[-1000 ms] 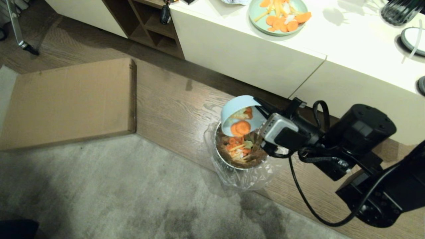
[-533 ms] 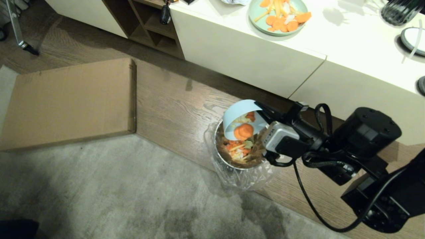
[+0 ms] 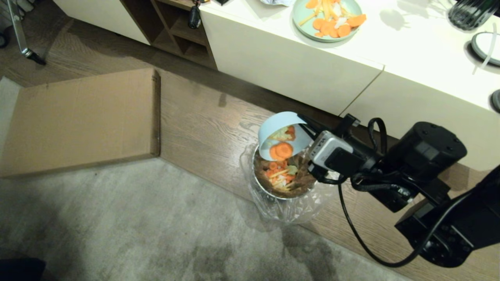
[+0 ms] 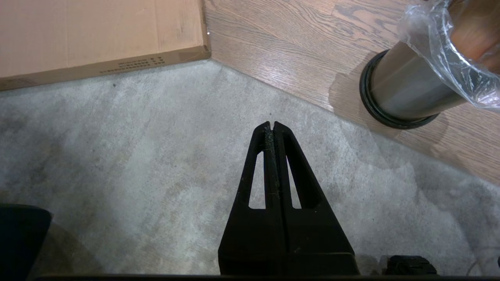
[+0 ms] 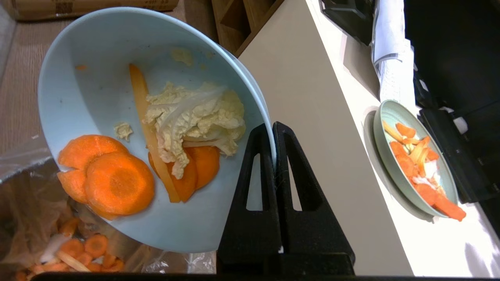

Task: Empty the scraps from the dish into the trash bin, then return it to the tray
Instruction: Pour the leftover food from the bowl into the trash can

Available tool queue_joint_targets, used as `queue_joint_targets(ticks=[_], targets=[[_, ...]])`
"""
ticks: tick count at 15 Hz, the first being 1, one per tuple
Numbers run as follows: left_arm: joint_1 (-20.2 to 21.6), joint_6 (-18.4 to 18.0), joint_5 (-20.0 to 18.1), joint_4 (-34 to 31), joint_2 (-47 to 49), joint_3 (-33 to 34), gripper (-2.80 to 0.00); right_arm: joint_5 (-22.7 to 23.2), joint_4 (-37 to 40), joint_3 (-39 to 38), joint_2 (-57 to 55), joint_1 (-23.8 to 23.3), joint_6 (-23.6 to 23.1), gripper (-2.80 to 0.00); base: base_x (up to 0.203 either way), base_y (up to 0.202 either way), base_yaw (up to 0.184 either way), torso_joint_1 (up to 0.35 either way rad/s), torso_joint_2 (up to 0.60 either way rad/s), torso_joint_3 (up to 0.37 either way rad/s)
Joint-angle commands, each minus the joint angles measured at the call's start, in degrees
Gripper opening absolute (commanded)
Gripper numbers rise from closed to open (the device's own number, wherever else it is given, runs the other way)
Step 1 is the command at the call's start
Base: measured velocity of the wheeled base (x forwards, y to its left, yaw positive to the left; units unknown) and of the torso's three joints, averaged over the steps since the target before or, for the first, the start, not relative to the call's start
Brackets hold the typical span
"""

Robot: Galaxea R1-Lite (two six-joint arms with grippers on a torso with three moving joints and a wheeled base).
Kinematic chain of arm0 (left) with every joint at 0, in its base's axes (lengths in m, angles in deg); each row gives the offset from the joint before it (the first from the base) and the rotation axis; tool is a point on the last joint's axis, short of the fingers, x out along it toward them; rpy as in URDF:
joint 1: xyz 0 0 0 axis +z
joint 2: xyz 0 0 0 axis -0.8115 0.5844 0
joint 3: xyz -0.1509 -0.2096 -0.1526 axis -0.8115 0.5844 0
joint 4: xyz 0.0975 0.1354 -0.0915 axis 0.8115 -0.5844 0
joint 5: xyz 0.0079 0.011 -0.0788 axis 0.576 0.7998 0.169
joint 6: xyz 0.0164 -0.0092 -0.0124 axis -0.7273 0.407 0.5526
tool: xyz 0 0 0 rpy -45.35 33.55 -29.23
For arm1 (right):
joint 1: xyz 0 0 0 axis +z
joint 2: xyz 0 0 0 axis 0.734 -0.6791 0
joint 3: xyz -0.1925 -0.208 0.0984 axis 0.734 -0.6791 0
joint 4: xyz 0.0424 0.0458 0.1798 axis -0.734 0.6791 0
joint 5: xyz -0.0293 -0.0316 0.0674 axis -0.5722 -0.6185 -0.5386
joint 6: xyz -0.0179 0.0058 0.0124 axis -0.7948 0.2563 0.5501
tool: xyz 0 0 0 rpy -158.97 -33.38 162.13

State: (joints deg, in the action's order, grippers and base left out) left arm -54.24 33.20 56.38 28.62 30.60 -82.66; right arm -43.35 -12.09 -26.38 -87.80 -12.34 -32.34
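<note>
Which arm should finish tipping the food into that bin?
The right. Its gripper already pinches the dish rim, tilted over the trash bin, scraps clinging inside. The left gripper hangs shut and empty over the carpet.

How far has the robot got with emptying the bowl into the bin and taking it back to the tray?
Done: the right gripper, shut on the dish rim, holds it tipped over the trash bin, where some scraps already lie.
In hand: carrot slices and a pale leaf, the scraps, cling inside the dish.
Left: tipping those out and returning the dish to the tray, which is not in view. The left gripper hangs shut over the carpet.
</note>
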Motion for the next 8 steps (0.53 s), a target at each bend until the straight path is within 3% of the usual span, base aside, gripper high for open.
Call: queue_joint_targets(ticks=[1,8], targets=[[0.0,0.0,0.0,0.0,0.0,0.0,-2.80,0.1,-1.6,0.4,-0.2,0.0,1.8,-2.80,0.000,0.000,0.000,0.000,0.00,0.000],[0.0,0.0,0.0,0.0,0.0,0.0,-2.80,0.5,-2.8,0.4,2.0,0.3,11.1,-2.80,0.000,0.000,0.000,0.000,0.00,0.000]])
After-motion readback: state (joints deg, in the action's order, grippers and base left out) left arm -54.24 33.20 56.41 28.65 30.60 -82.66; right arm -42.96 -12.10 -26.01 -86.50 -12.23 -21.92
